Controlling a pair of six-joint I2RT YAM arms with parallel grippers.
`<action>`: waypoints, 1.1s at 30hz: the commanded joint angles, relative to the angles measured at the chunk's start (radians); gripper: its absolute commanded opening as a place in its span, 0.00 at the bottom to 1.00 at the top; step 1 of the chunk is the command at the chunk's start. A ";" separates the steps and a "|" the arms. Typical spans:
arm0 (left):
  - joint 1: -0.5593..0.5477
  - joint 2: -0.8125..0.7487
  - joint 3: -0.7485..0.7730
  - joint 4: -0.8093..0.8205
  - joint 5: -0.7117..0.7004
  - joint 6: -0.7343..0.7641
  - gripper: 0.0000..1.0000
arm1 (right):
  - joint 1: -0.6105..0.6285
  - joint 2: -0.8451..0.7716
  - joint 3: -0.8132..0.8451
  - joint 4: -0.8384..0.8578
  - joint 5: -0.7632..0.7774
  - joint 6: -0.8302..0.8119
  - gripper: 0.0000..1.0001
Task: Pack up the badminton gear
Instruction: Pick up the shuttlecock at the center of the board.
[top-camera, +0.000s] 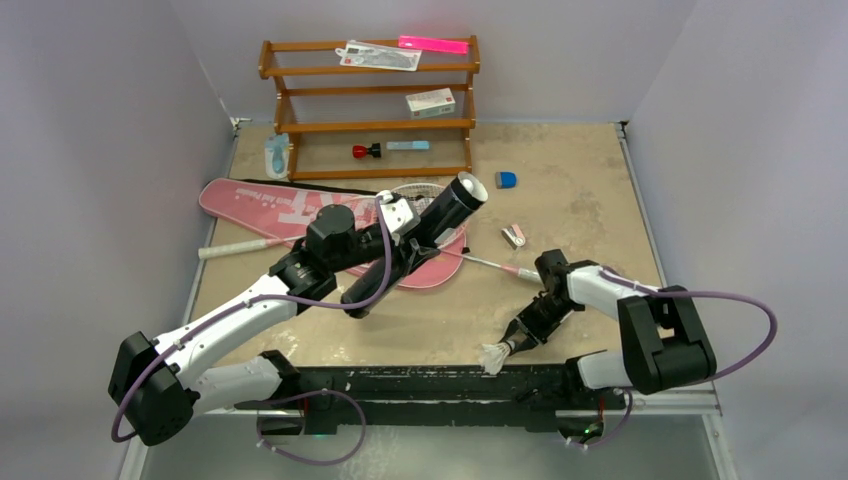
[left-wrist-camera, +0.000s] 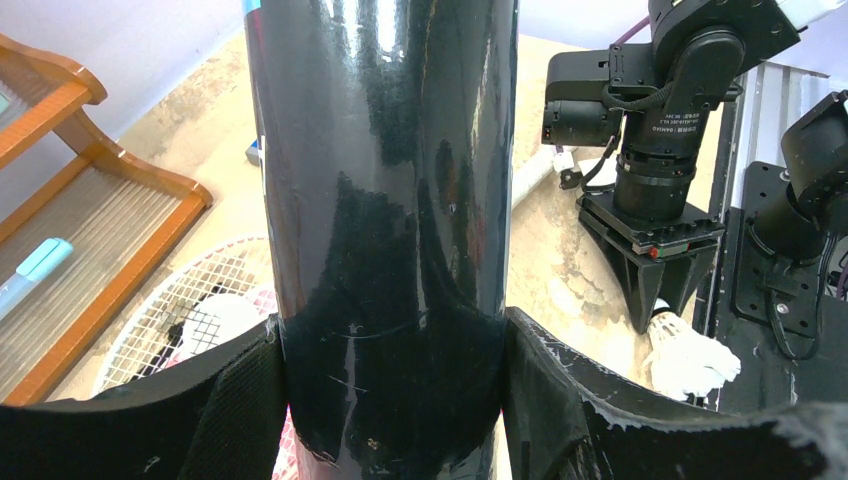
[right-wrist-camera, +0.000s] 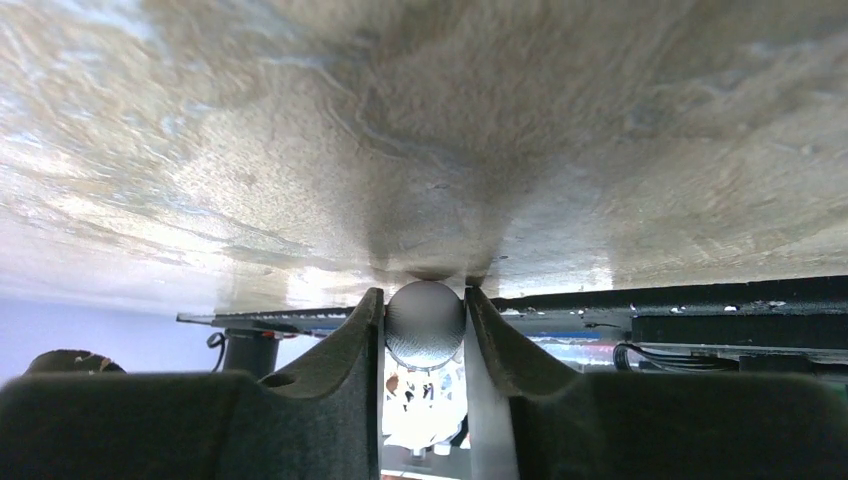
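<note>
My left gripper (top-camera: 408, 246) is shut on the long black tube (top-camera: 440, 215) and holds it tilted above the table, open end up and to the right. In the left wrist view the tube (left-wrist-camera: 380, 190) fills the gap between both pads of that gripper (left-wrist-camera: 390, 345). Under it lie a pink-framed racket (top-camera: 425, 193) and the pink bag (top-camera: 250, 200); a white racket handle (top-camera: 228, 249) sticks out to the left. At the near edge my right gripper (top-camera: 513, 340) is shut on a white feather shuttlecock (top-camera: 494, 357); its round cork head (right-wrist-camera: 425, 322) sits between the fingers (right-wrist-camera: 350, 345).
The brown wooden rack (top-camera: 370, 125) stands at the back with a small white box (top-camera: 430, 102) on a shelf. A blue object (top-camera: 506, 180) and a small pink-and-white item (top-camera: 514, 236) lie on the table right of the tube. A black rail (top-camera: 420, 385) runs along the near edge.
</note>
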 joint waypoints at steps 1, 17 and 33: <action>0.006 -0.025 0.025 0.066 0.019 0.002 0.52 | -0.015 0.046 -0.050 0.183 0.052 -0.031 0.21; 0.006 -0.033 -0.001 0.120 0.081 0.005 0.52 | -0.014 -0.454 0.420 -0.023 0.226 -0.288 0.21; 0.006 -0.043 -0.070 0.276 0.264 0.025 0.51 | -0.014 -0.693 0.612 0.535 0.242 -0.724 0.10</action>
